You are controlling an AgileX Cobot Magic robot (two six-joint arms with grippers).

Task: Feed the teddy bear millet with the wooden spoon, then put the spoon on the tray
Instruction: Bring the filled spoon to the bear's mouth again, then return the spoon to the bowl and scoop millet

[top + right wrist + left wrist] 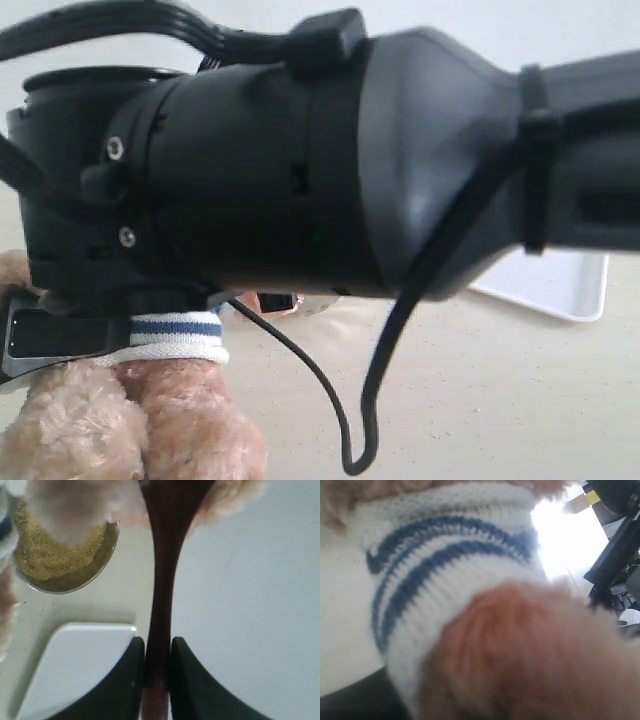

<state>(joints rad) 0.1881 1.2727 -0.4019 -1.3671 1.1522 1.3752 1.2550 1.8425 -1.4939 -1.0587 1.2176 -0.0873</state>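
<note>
Right jaws clamped on spoon (159,580) handle. Ahead of jaws: bear (70,505) fur, millet (50,555) in bowl (107,550). Tray (80,670) beside one jaw. Black arm (300,160) blocks outside view. Left jaws: striped shirt (445,580) fills view, grip cannot be told.

Scene largely blocked by black arm (300,150) in exterior view, bear (130,420) cut off at edge, tray (560,285) reduced to a corner; in right wrist view, spoon (161,580) cropped at tip, bowl (95,575) partly hidden by blurred fur
</note>
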